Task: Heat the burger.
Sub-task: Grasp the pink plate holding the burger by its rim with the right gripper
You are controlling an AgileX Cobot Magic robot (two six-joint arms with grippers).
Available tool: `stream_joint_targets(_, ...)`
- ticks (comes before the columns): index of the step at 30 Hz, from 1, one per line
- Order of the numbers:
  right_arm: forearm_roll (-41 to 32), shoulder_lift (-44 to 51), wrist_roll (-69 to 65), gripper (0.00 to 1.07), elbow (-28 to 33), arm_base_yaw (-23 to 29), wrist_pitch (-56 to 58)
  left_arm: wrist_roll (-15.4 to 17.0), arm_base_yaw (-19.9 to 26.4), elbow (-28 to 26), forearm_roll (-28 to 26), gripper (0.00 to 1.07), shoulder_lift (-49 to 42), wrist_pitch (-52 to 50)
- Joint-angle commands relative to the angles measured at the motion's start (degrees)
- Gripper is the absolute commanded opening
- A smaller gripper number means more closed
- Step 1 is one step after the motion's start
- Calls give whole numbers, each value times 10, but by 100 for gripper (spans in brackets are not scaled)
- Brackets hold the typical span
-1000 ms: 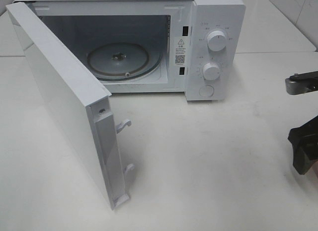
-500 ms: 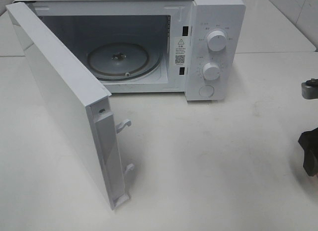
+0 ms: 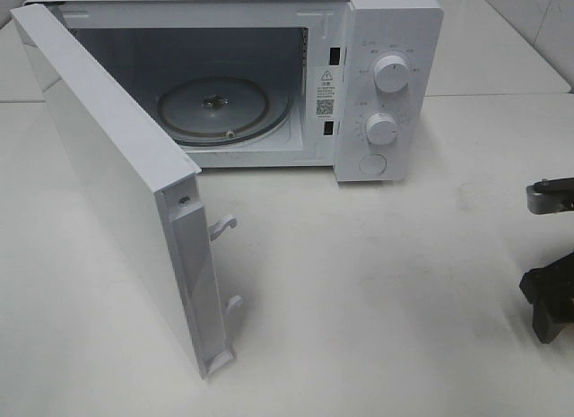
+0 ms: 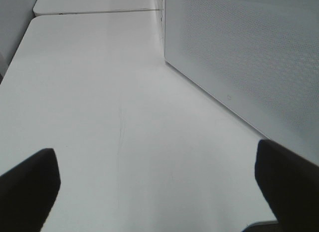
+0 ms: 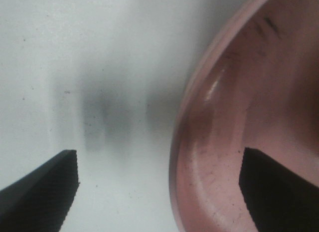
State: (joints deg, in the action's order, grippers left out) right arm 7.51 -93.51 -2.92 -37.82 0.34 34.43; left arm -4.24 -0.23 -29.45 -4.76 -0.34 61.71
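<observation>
Got the right hand (image 5: 159, 177) spread wide, straddling the rim of a round pink plate (image 5: 199, 122): one dark finger (image 5: 279, 192) over the plate's inside, the other out over the plain white surface (image 5: 75, 52). Not pinching anything, judging by the wrist view, and can't tell about any actual contact with the plate. From the high camera, only catching that hand as a dark shape at the right edge, well apart from the microwave.

Same deal with the left hand (image 4: 155, 179): dark tips wide apart, nothing between them, over the surface and just beside a white panel with a fine dotted pattern (image 4: 249, 57). Out of frame in the high view.

Can't place the burger: not showing in any of the three views.

Over to the boxy white microwave (image 3: 408, 36): standing at the back of the surface with its white door (image 3: 117, 193) swung fully open toward the left, two small latch hooks (image 3: 224, 226) poking out of the door's edge. Inside, a round clear glass turntable (image 3: 224, 108) lying flat on the cavity floor. On the control panel, two white round dials (image 3: 391, 73) stacked one above the other, with a flat round button (image 3: 372, 164) below them.
</observation>
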Motion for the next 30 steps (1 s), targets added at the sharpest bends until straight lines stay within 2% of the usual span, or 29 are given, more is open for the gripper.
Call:
stream_joint_targets(1,8,-11,-6,85,3,-3,-13,2,-1,0,1,100,-12,-5)
stream_joint_targets(12,9,-47,-6,83,3,-3,-35,2,-1,0,1,100,-12,-5)
stream_joint_targets(17,15,-47,-13,75,3,-3,-35,2,-1,0,1,100,-12,-5)
stream_joint_targets(18,23,-47,-22,71,3,-3,-35,2,-1,0,1,100,-12,-5)
stream_joint_targets(19,37,-47,-44,62,3,-3,-34,2,-1,0,1,100,-12,-5)
stream_joint_targets(20,37,-47,-44,62,3,-3,-34,2,-1,0,1,100,-12,-5)
stream_joint_targets(21,51,-47,-64,53,3,-3,-32,2,-1,0,1,100,-12,-5)
stream_joint_targets(22,51,-47,-64,53,3,-3,-32,2,-1,0,1,100,-12,-5)
stream_joint_targets(23,54,-47,-74,47,3,-3,-31,2,-1,0,1,100,-12,-5)
stream_joint_targets(24,54,-47,-85,37,3,-3,-31,2,-1,0,1,100,-12,-5)
stream_joint_targets(25,54,-47,-85,37,3,-3,-31,2,-1,0,1,100,-12,-5)
stream_joint_targets(26,54,-47,-89,25,3,-3,-30,2,-1,0,1,100,-12,-5)
stream_joint_targets(27,54,-47,-89,25,3,-3,-30,2,-1,0,1,100,-12,-5)
stream_joint_targets(29,54,-47,-91,10,3,-3,-30,2,-1,0,1,100,-12,-5)
stream_joint_targets(30,54,-47,-91,10,3,-3,-30,2,-1,0,1,100,-12,-5)
